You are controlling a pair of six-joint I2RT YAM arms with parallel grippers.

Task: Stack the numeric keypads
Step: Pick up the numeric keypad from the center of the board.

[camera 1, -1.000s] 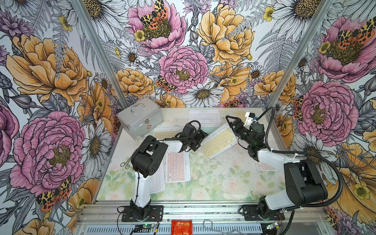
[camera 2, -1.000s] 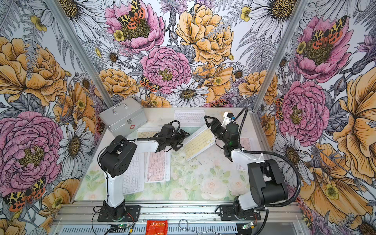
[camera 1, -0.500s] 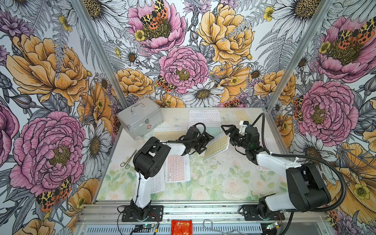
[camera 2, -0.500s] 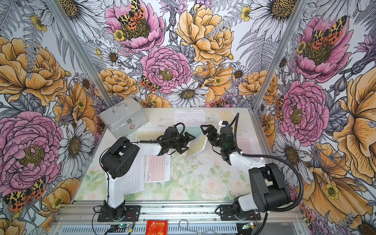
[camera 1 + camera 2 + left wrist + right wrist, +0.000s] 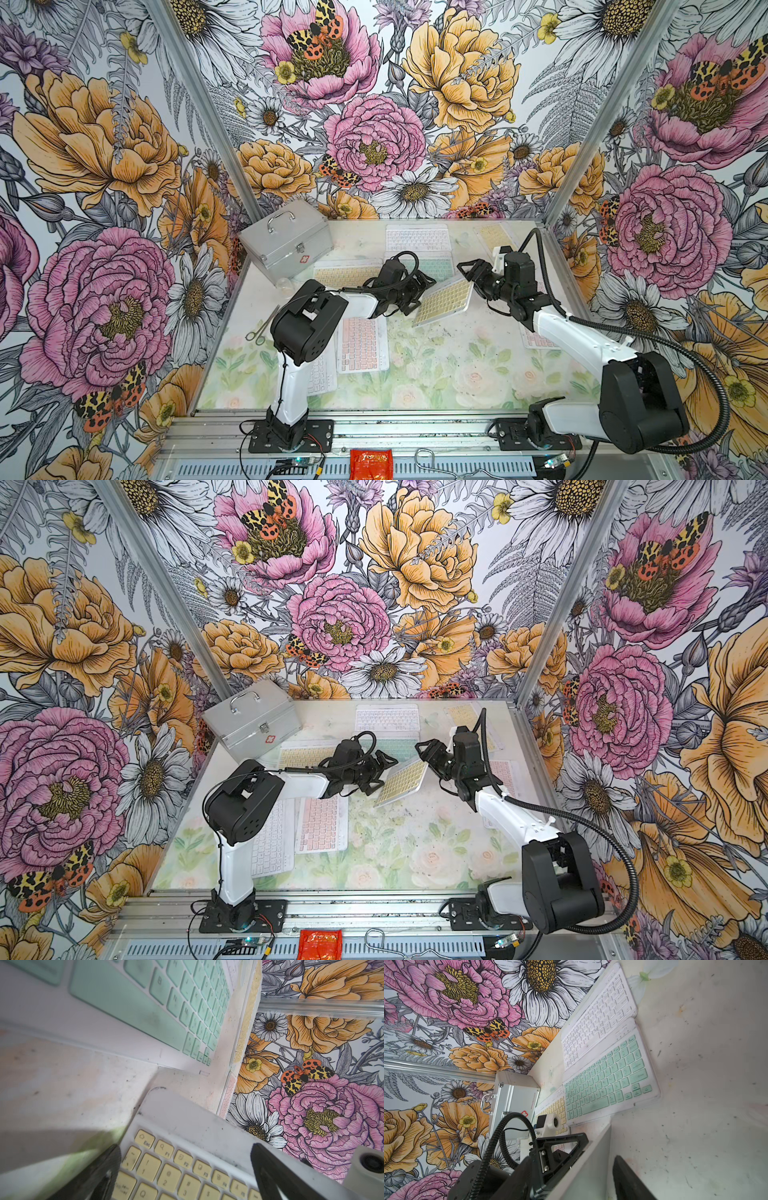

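A yellow-keyed keypad (image 5: 444,301) (image 5: 401,781) stands tilted at mid-table between my two grippers. My left gripper (image 5: 422,296) (image 5: 186,1147) is open, its fingers spread over the key face at the Esc end of that yellow-keyed keypad (image 5: 170,1167). My right gripper (image 5: 471,279) (image 5: 572,1158) straddles the opposite edge. The keypad's plain back (image 5: 583,1169) runs between its fingers, with a gap to one finger (image 5: 629,1178). Other keypads lie flat: white (image 5: 417,237), mint green (image 5: 436,266) (image 5: 606,1082), yellow (image 5: 345,274), pink (image 5: 361,345).
A silver metal case (image 5: 286,239) with a handle sits at the back left corner. Small scissors (image 5: 262,328) lie by the left wall. More keypads lie partly hidden under my left arm (image 5: 322,374), under my right arm (image 5: 536,338) and at the back right (image 5: 494,235).
The right gripper has come down and toward the left gripper with the yellow keypad, and its jaws have narrowed. The left gripper has moved right to meet the keypad.
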